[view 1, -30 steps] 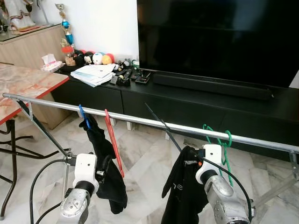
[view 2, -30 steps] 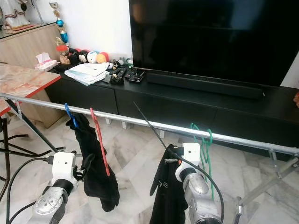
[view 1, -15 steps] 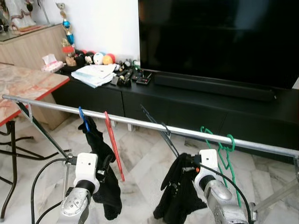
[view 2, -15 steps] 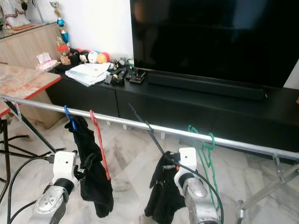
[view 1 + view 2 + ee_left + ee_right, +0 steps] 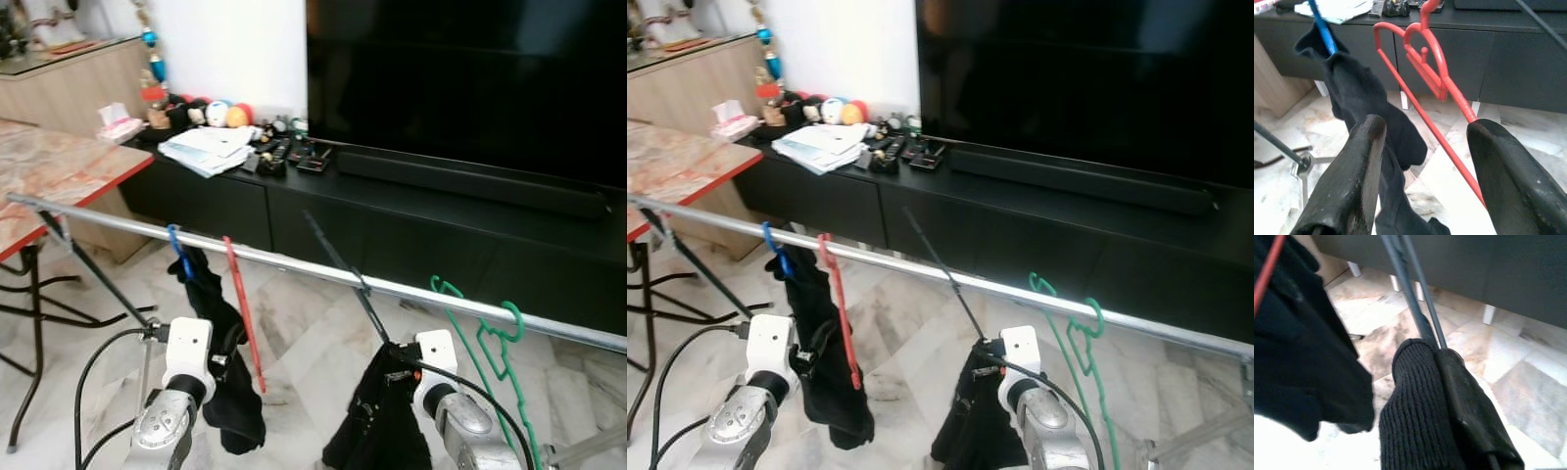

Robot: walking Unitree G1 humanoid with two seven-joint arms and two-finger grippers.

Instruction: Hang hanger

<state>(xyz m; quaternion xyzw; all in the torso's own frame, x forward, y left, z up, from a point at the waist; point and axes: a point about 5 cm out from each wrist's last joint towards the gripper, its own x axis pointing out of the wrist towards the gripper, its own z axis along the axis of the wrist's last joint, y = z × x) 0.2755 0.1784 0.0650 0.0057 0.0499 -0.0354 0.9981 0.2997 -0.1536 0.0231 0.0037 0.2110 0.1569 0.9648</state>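
The right gripper (image 5: 1449,382) is clenched on a black hanger (image 5: 338,262) carrying a dark cloth (image 5: 382,431), leaning on the rail (image 5: 294,264) at 11 o'clock. The left gripper (image 5: 1425,161) is spread wide beside the red hanger (image 5: 1435,83).

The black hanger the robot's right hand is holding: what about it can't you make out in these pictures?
- Black hanger: its hook sits at the metal rail, too thin in the eye views to tell whether it is over it.
- Its lower end: wrapped by a black garment.
- Right hand: in its wrist view the garment covers one finger, so the grip is hidden.
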